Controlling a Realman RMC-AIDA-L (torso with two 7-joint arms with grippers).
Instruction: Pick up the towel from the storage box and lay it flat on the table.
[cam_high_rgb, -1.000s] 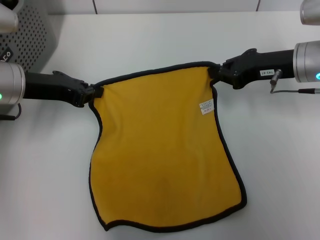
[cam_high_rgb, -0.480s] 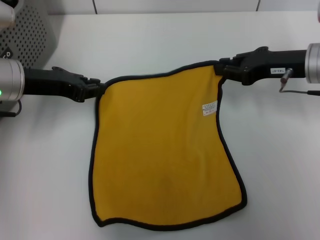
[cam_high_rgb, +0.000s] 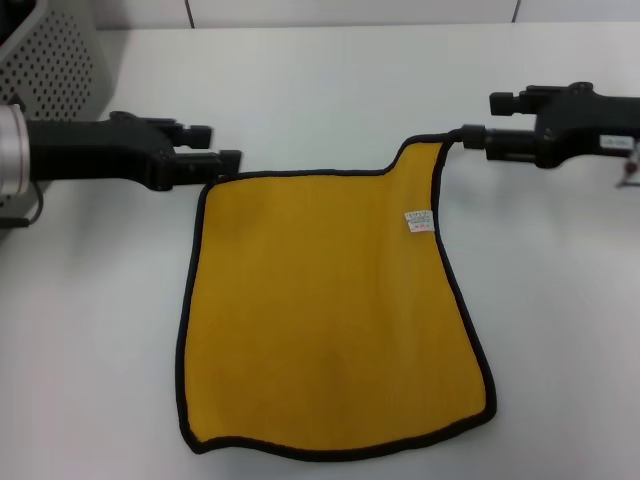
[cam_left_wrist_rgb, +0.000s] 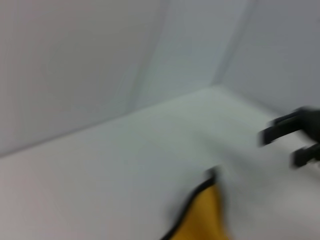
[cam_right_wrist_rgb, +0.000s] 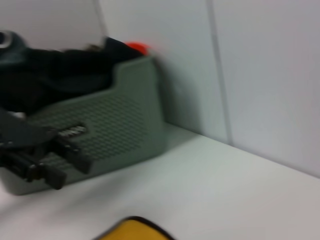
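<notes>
The towel (cam_high_rgb: 330, 310) lies spread on the white table (cam_high_rgb: 320, 90), yellow side up, with its black trim and white label (cam_high_rgb: 418, 220) showing. My left gripper (cam_high_rgb: 220, 144) is open just beyond the towel's far left corner, which lies flat. My right gripper (cam_high_rgb: 475, 116) is open at the far right corner, which still peaks up against its lower fingertip. The grey perforated storage box (cam_high_rgb: 55, 60) stands at the far left. The left wrist view shows a towel corner (cam_left_wrist_rgb: 205, 215) and the right gripper (cam_left_wrist_rgb: 280, 145). The right wrist view shows the box (cam_right_wrist_rgb: 100, 130) and the left gripper (cam_right_wrist_rgb: 50, 165).
The towel's near edge lies close to the table's front edge. In the right wrist view, dark items and something red (cam_right_wrist_rgb: 135, 47) sit in the box. A wall stands behind the table.
Both grippers have opened and risen, and the right one has moved outward. The towel's far edge has dropped onto the table, and its far left corner now lies flat.
</notes>
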